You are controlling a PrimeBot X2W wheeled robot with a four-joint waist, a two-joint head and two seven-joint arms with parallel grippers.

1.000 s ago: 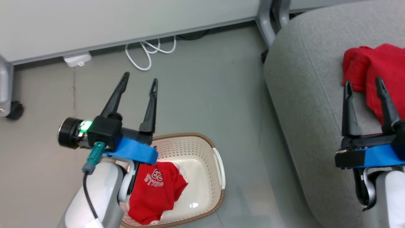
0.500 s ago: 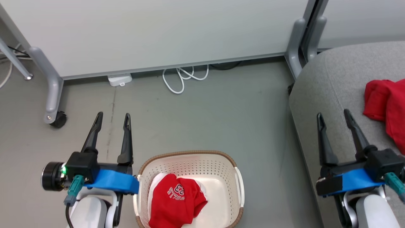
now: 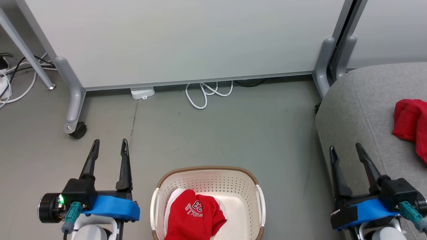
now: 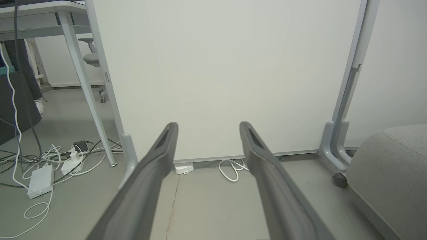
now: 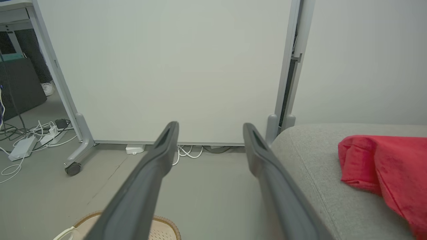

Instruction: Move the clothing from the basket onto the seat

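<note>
1 piece looks done, 1 to go. A red garment (image 3: pixel 412 123) lies crumpled on the seat (image 3: pixel 360 110) at far R of the head view, cut by the frame. The jersey (image 3: pixel 195 218) sits in the basket (image 3: pixel 206 168) on the floor (image 3: pixel 233 133), btw the two arms. L hand (image 3: pixel 110 142) hangs just L of the basket, fingers wide apart, nothing in them. R hand (image 3: pixel 345 146) is the same, wide & empty, by the seat's L edge and well apart from the red garment.

Step in hand, prob: go in for the jersey.
- L hand is nearer the heap, which fills the basket's L half.
- Tip the fingers down & come in from above, not across the rim.
- Aim at the raised hump by the lettering, not the thin edge vs. the wall, where a pinch could catch the perforated plastic.
- Close on a thick fold so the whole piece comes up.
- Lift till it clears the rim, then swing R & drop it well onto the seat, not on the edge.

Orientation: the jersey is bunched, lettering face-up & upside-down from the head, digits on the far side of the word. So the neck end prob lies toward the robot, hem away. Long axis approx near–far; the near end is cut off by the frame.
</note>
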